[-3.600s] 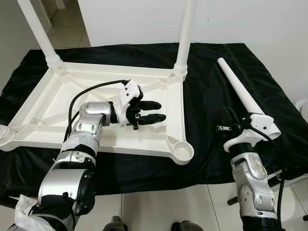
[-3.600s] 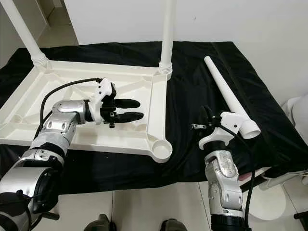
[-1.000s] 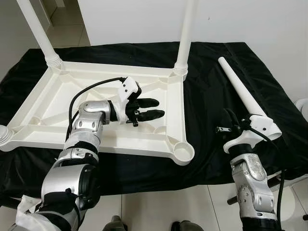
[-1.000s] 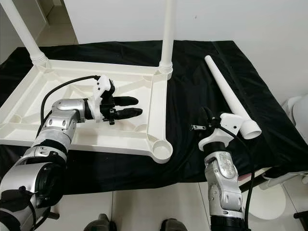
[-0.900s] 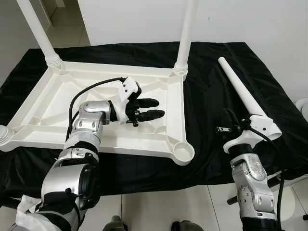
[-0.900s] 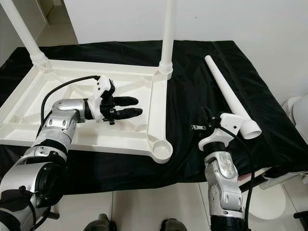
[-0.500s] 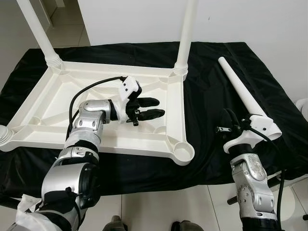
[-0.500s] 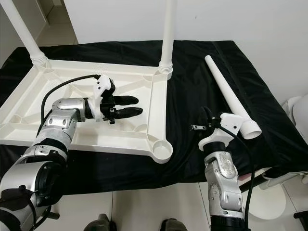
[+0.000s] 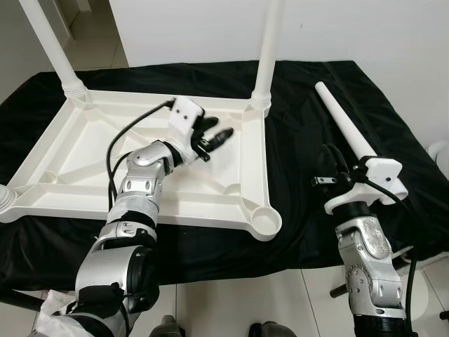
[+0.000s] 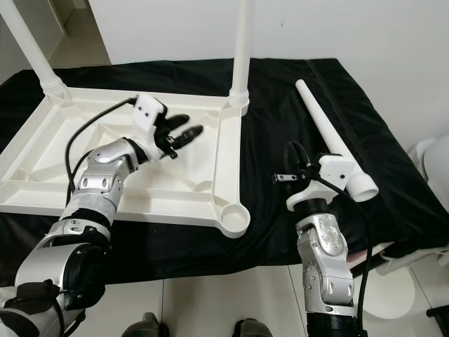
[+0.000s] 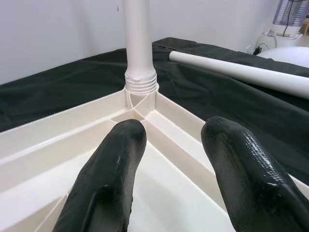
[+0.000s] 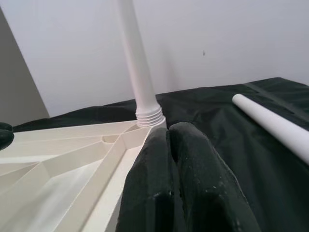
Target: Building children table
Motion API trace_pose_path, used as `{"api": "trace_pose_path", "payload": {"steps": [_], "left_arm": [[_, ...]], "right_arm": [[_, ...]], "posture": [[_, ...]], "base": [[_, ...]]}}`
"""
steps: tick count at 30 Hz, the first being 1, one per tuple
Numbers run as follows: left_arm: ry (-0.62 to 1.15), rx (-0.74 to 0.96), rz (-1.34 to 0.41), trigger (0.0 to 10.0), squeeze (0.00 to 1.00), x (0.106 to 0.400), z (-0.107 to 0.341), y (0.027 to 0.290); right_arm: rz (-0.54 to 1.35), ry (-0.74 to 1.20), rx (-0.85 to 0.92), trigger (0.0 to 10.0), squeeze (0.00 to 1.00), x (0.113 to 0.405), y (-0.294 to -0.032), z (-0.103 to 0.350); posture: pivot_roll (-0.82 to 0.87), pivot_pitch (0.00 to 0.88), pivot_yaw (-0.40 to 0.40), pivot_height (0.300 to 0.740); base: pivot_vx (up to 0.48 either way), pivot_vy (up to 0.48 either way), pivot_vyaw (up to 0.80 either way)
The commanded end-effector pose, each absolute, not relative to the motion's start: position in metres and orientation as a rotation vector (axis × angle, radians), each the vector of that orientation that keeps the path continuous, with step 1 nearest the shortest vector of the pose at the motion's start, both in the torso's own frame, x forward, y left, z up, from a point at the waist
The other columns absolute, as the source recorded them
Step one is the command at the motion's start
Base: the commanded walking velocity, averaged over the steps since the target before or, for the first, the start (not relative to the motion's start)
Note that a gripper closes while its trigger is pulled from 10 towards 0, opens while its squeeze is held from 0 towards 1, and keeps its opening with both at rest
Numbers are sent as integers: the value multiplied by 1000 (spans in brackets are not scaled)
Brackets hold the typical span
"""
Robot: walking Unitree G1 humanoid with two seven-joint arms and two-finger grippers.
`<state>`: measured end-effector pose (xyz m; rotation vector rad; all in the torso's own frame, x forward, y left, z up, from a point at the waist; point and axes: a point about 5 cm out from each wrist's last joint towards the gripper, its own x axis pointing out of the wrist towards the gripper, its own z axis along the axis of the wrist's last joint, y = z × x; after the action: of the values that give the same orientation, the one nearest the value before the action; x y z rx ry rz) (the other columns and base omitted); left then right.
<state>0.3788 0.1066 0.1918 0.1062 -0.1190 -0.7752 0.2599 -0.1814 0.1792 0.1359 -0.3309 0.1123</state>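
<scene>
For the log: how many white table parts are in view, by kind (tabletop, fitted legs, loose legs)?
Tabletop, lying upside down: 1
Fitted legs: 3, namely the far-left leg, the far-right leg and the near-left leg, which is cut off at the picture's edge
Loose leg, lying on the black cloth: 1
Total: 5 parts

You see the left gripper (image 11: pixel 166 145) with fingers parted above the white tabletop (image 11: pixel 58 145), aimed at the screwed-in leg (image 11: pixel 139 43); a loose leg (image 11: pixel 241 72) lies on the black cloth (image 11: pixel 58 92).
</scene>
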Motion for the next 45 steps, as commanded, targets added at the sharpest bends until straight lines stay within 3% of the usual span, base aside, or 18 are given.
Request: {"api": "trace_pose_path", "payload": {"steps": [1,8,11,18,27,39,45], "left_arm": [[-115,104,-760,10000,0,378,189,107],[-102,95,-731,10000,0,379,186,108],[-65,80,-579,10000,0,385,182,115],[-60,56,-471,10000,0,387,180,119],[-78,9,-171,10000,0,383,176,131],[-69,-12,-131,10000,0,384,177,129],[-26,-100,-7,10000,0,385,176,139]], "right_arm": [[128,-327,137,10000,0,259,-180,180],[128,-326,137,10000,0,258,-180,179],[58,-309,117,10000,0,261,-186,176],[-25,-285,73,10000,0,263,-193,171],[-319,-231,28,10000,0,270,-227,164],[-336,-222,12,10000,0,273,-229,162],[-378,-224,-1,10000,0,272,-234,162]], "posture": [[-13,35,18,740],[-12,35,15,740],[-15,33,21,740],[-15,33,25,740],[4,26,20,740],[4,20,16,740],[-5,18,15,740]], "base": [[0,0,0],[0,0,0],[0,0,0],[0,0,0],[0,0,0],[0,0,0],[0,0,0]]}}
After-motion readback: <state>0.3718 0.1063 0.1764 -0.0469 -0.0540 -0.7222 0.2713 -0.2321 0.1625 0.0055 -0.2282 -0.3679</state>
